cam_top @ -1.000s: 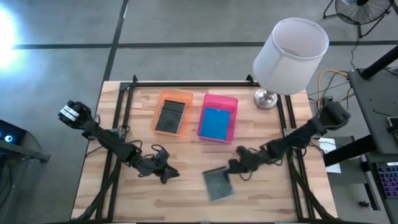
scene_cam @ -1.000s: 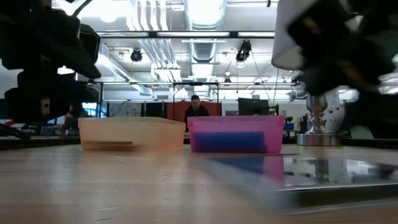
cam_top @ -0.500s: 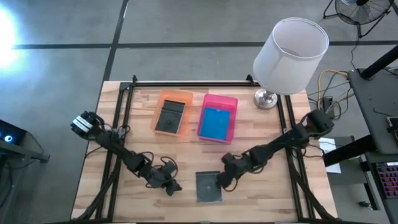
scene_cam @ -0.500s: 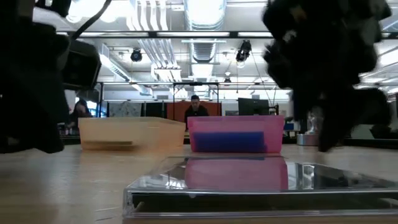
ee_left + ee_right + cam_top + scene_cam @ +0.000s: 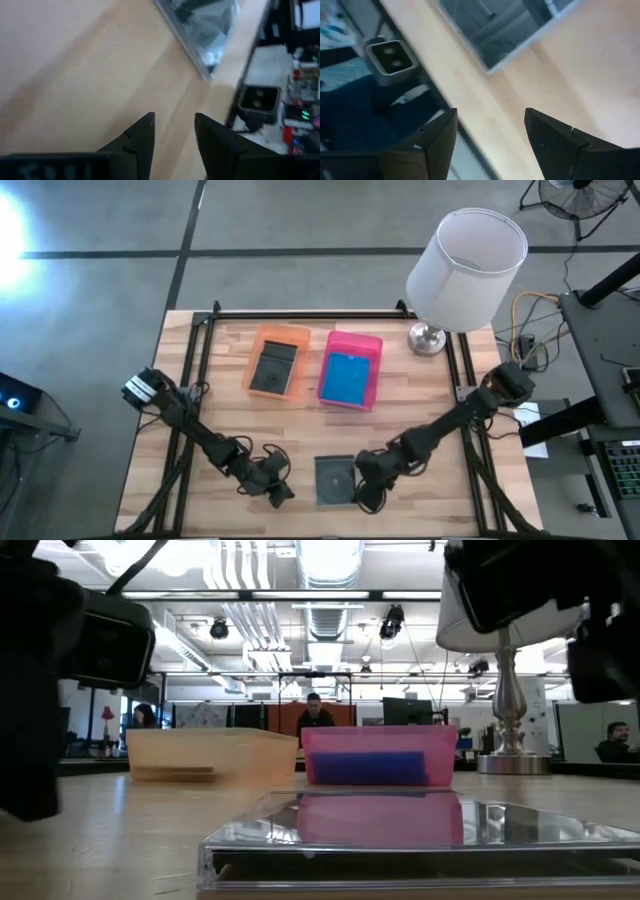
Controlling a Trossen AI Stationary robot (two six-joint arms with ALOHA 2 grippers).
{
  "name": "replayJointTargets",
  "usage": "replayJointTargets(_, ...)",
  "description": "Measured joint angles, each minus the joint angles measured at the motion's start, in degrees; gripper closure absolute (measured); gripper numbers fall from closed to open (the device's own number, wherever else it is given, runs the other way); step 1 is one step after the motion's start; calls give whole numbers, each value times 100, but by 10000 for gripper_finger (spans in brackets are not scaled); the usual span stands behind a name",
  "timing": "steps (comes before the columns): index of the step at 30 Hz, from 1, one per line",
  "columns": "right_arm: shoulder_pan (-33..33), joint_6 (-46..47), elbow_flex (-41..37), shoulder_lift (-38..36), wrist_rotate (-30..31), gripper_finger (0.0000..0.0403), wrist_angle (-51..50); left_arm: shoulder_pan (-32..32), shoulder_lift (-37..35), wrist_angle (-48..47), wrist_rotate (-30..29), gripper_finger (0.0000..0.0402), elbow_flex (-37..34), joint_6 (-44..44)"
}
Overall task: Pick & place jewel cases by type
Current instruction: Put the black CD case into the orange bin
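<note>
A dark jewel case (image 5: 335, 479) lies flat on the wooden table near its near edge, also seen close up in the low view (image 5: 420, 840). My left gripper (image 5: 281, 493) is just left of it, open and empty (image 5: 174, 117), with the case's corner (image 5: 205, 25) ahead of the fingers. My right gripper (image 5: 368, 496) hangs by the case's near right corner, open and empty (image 5: 490, 112), with the case (image 5: 510, 25) ahead of it. Another dark jewel case (image 5: 272, 368) lies in the orange tray (image 5: 252, 370). A blue one (image 5: 348, 378) lies in the pink tray (image 5: 376, 370).
A lamp with a white shade (image 5: 465, 265) stands at the table's far right corner, its base (image 5: 428, 338) beside the pink tray. Black frame rails run along the table's left and right sides (image 5: 190, 400). Bare wood lies between the trays and the case.
Both grippers have come toward the table's near edge and now flank the dark case. The case, tilted and a little farther right a second ago, has settled flat and square on the table.
</note>
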Motion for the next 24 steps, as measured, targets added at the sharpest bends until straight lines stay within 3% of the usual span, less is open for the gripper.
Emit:
replayJointTargets(5, 65, 258, 423, 800, -566, 179, 831, -9, -116, -305, -72, 280, -4, -40)
replayJointTargets(9, 122, 634, 946, 1411, -521, 179, 858, -59, -217, -549, -12, 280, -1, -4)
replayJointTargets(16, 97, 1646, 1753, 1946, 438, 179, 847, -289, -560, -1452, 167, 280, -51, 302)
replayJointTargets(24, -207, 2030, 2635, 2710, 500, 179, 813, -855, -1192, -1581, -204, 280, -769, -117)
